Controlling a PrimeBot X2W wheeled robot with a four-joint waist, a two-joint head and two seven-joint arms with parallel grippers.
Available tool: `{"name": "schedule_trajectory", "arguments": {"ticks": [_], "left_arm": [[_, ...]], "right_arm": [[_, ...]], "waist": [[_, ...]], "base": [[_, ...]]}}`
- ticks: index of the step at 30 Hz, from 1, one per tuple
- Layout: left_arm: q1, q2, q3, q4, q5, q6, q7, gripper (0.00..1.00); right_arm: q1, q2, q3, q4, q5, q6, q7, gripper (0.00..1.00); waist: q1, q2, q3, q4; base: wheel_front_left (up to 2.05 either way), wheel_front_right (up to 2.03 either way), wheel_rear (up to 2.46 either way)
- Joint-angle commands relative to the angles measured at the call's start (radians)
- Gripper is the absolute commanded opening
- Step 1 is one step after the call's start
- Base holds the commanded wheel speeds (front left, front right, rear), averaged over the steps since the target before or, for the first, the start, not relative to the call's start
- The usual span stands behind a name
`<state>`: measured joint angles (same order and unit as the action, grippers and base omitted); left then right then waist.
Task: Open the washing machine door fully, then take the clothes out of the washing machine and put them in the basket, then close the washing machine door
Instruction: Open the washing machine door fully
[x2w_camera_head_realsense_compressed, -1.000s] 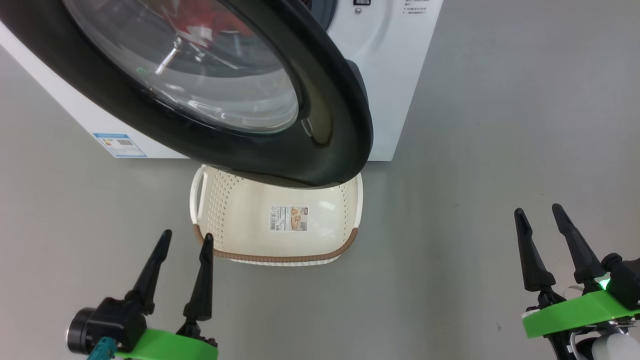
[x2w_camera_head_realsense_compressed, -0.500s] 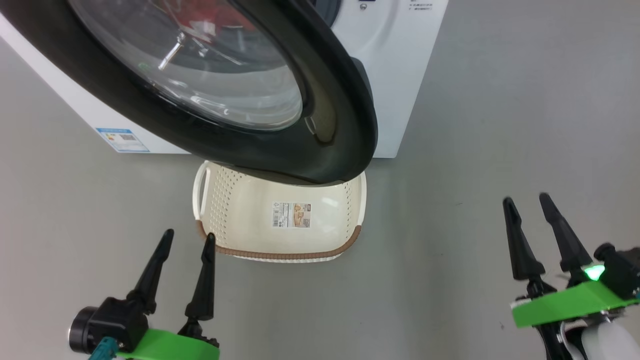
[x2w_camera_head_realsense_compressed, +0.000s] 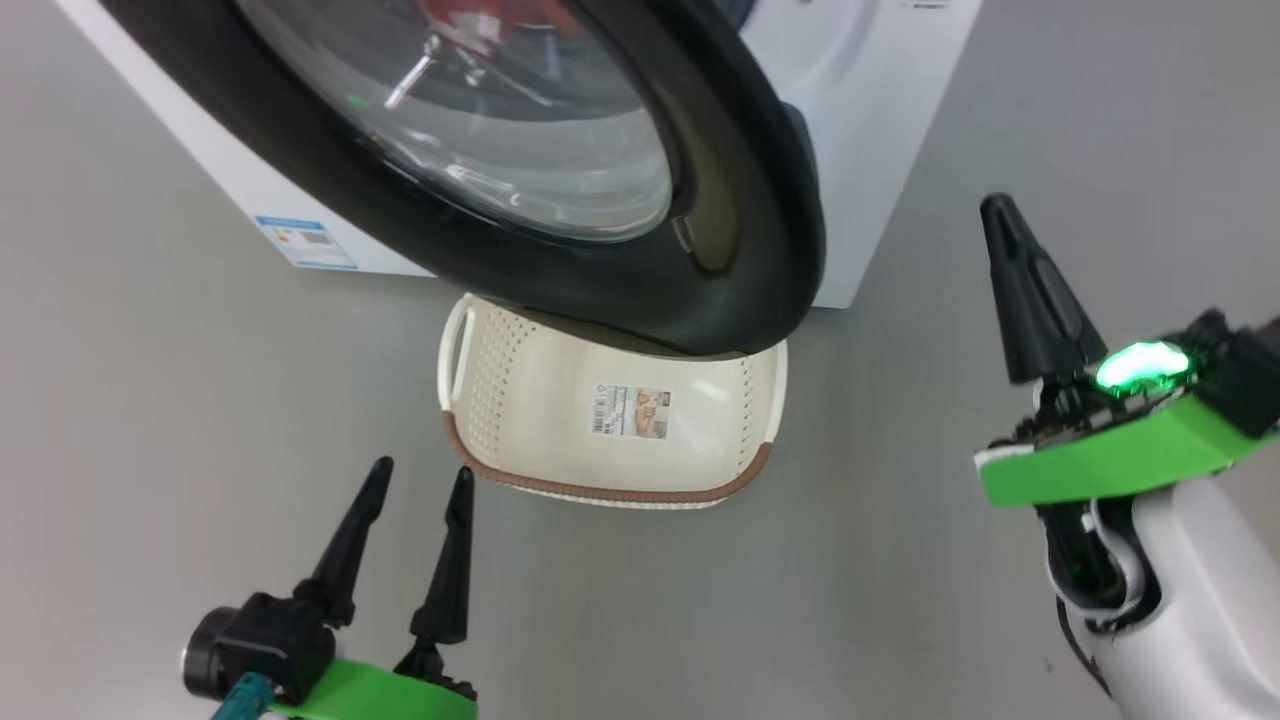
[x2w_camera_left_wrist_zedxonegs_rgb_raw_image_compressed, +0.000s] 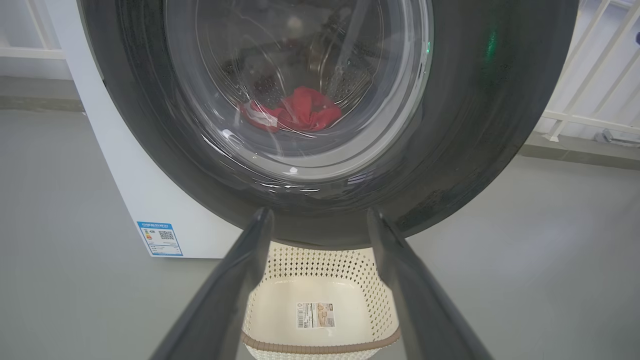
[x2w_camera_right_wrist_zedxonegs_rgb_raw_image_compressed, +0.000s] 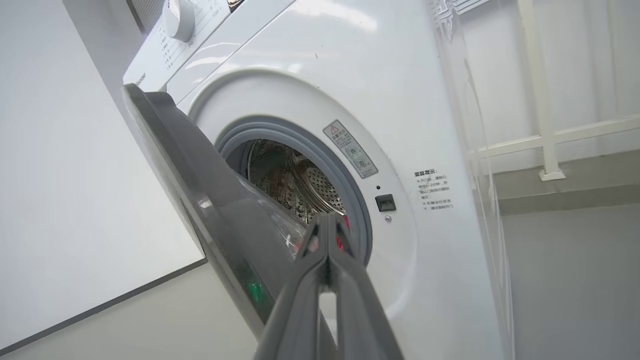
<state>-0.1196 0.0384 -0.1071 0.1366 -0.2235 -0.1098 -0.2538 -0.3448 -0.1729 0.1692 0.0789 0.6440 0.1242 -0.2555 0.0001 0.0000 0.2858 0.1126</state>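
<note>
The white washing machine (x2w_camera_head_realsense_compressed: 860, 150) stands on a grey floor (x2w_camera_head_realsense_compressed: 150, 400), its door (x2w_camera_head_realsense_compressed: 740, 250) partly open over the basket (x2w_camera_head_realsense_compressed: 520, 400). Red clothes (x2w_camera_left_wrist_zedxonegs_rgb_raw_image_compressed: 300, 110) lie in the drum (x2w_camera_right_wrist_zedxonegs_rgb_raw_image_compressed: 280, 170). The left gripper (x2w_camera_head_realsense_compressed: 421, 467) hangs spread and empty; the right gripper (x2w_camera_head_realsense_compressed: 1000, 212) is pinched together, holding nothing.

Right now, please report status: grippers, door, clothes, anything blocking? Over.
Left gripper open, empty; right gripper shut, empty. Washing machine door ajar, clothes inside drum. Door overhangs the empty basket.
</note>
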Motion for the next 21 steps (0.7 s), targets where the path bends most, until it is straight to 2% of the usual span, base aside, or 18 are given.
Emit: {"name": "schedule_trajectory", "arguments": {"ticks": [1, 7, 13, 14, 21], "left_arm": [[-0.012, 0.012, 0.015, -0.03, -0.014, 0.01, -0.008, 1.0], [-0.02, 0.012, -0.017, -0.036, -0.035, 0.019, -0.008, 1.0], [-0.025, 0.012, -0.049, -0.04, -0.058, 0.03, -0.008, 1.0], [-0.027, 0.012, -0.059, -0.042, -0.064, 0.033, -0.008, 1.0], [-0.032, 0.012, -0.082, -0.044, -0.08, 0.042, -0.008, 1.0]], "right_arm": [[-0.05, -0.015, 0.035, -0.021, 0.038, 0.007, -0.006, 0.0], [-0.132, -0.058, 0.099, 0.015, 0.163, 0.007, -0.006, 0.0], [-0.208, -0.138, 0.2, 0.065, 0.349, 0.007, -0.006, 0.0], [-0.228, -0.165, 0.237, 0.076, 0.409, 0.007, -0.006, 0.0], [-0.288, -0.253, 0.373, 0.096, 0.616, 0.007, -0.006, 0.0]], "waist": [[0.0, 0.0, 0.013, 0.033], [0.0, 0.0, 0.031, 0.082], [0.0, 0.0, 0.049, 0.129], [0.0, 0.0, 0.054, 0.14], [0.0, 0.0, 0.061, 0.165]], "base": [[0.0, 0.0, 0.0], [0.0, 0.0, 0.0], [0.0, 0.0, 0.0], [0.0, 0.0, 0.0], [0.0, 0.0, 0.0]]}}
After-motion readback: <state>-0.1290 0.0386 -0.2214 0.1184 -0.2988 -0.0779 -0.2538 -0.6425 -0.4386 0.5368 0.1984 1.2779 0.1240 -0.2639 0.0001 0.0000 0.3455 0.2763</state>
